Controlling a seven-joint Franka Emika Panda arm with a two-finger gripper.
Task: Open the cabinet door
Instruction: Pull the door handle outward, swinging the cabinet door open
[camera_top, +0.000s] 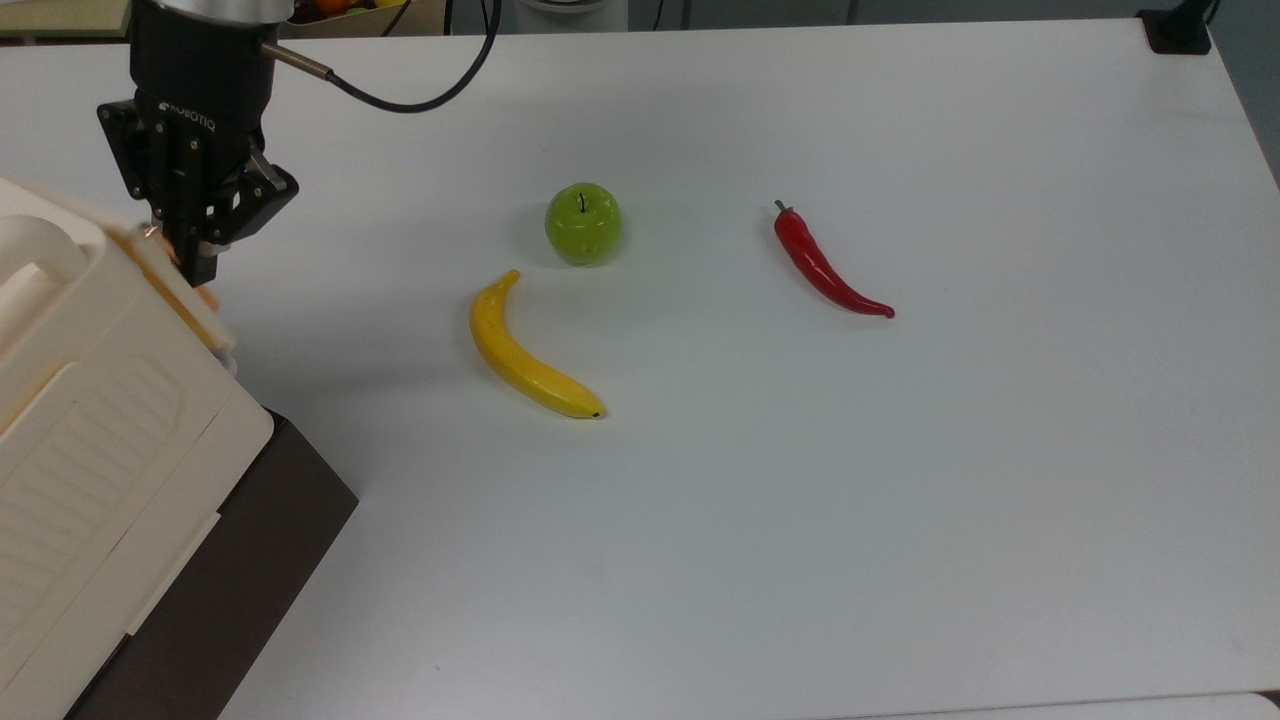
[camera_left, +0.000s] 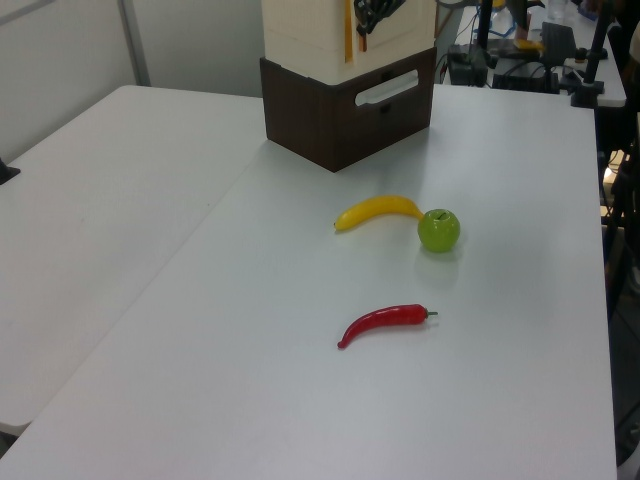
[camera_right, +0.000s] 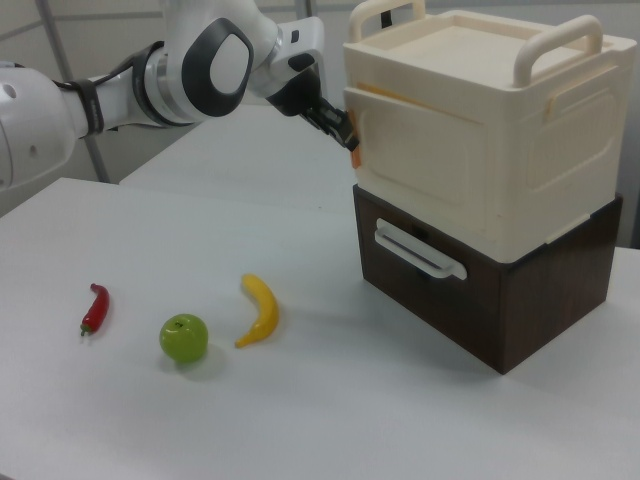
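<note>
The cabinet (camera_top: 90, 420) is a big cream box with two top handles, at the top view's left edge; it stands tall in the right view (camera_right: 520, 130). Its cabinet door (camera_right: 420, 165) is the flat cream panel facing the fruit. The door stands slightly ajar, with an orange strip showing in the gap at its free edge (camera_left: 348, 25). My gripper (camera_top: 192, 262) sits at that free edge, about halfway up the door, with its fingers pressed together on the edge. In the top view the door shows as a thin lip (camera_top: 205, 315).
The cabinet rests on a dark brown base (camera_right: 470, 290) with a cream drawer handle (camera_right: 420, 250). A yellow banana (camera_top: 525, 350), a green apple (camera_top: 582, 222) and a red chilli (camera_top: 825, 265) lie on the white table. A black mount (camera_top: 1180, 28) sits at the far corner.
</note>
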